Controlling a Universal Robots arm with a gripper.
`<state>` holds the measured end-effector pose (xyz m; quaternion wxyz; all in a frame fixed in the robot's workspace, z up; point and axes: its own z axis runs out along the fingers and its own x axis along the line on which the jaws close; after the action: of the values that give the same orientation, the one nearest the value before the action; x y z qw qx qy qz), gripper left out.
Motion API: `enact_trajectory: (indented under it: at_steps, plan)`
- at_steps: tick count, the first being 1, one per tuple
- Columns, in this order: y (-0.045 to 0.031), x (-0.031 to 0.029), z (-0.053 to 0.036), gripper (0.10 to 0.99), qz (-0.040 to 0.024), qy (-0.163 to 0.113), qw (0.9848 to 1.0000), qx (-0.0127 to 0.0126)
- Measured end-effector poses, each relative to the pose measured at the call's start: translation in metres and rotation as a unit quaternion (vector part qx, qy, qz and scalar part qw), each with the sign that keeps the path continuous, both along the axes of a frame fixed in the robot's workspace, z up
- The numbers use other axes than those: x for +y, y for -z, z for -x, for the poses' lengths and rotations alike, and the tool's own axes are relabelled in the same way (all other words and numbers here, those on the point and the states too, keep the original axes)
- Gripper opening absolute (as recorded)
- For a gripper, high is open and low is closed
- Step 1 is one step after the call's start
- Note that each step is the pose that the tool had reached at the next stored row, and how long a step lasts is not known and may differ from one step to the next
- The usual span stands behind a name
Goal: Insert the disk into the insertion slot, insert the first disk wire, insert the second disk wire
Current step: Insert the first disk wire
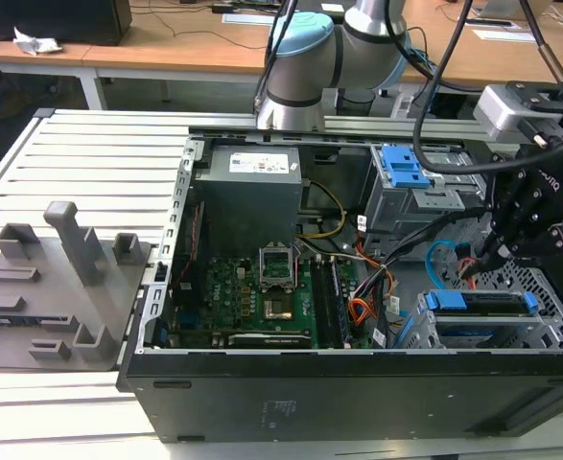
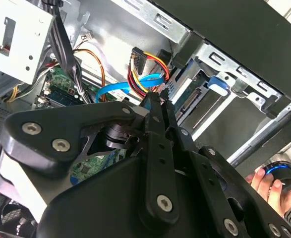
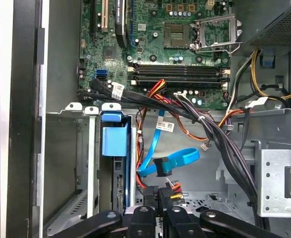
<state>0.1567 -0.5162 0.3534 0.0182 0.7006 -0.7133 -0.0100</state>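
**A:** What is found at the exterior view's left?

**B:** A grey tray (image 1: 12,316) of moulded holders is laid on the slatted counter (image 1: 99,153), just beside the open computer case (image 1: 358,393).

**A:** And what is seen inside the case?

**B:** A green circuit board (image 1: 233,297) is seen first, with a grey power box (image 1: 252,192) behind it. Further right, a grey cage (image 1: 420,206) with a blue latch is mounted.

**A:** Where is the light-blue cable (image 1: 437,257) placed?

**B:** It is looped just below the cage's foot. In the first wrist view its black plug is seen apart from the disk (image 1: 482,303).

**A:** How is the hand (image 3: 160,192) held?

**B:** It is lowered into the case's right end. In the first wrist view it is seen clamped on the black plug of the red-orange wire (image 3: 174,187), just beside the disk's end.

**A:** And where is the disk itself?

**B:** Framed in blue, it is already seated in the slot (image 1: 554,324) at the exterior view's far right, near the case's front wall.
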Motion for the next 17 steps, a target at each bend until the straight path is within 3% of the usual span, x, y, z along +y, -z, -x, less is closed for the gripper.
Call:
enact_trajectory:
  at_steps: [9, 14, 17]
  plan:
    - [0.0009, -0.0113, 0.0000, 0.161, 0.0000, 0.000, 1.0000, 0.0000]
    - [0.0028, -0.0223, 0.0000, 0.161, 0.0000, 0.000, 1.0000, 0.0000]
    - [0.0034, -0.0241, -0.0003, 0.161, -0.0001, 0.000, 1.0000, 0.0000]
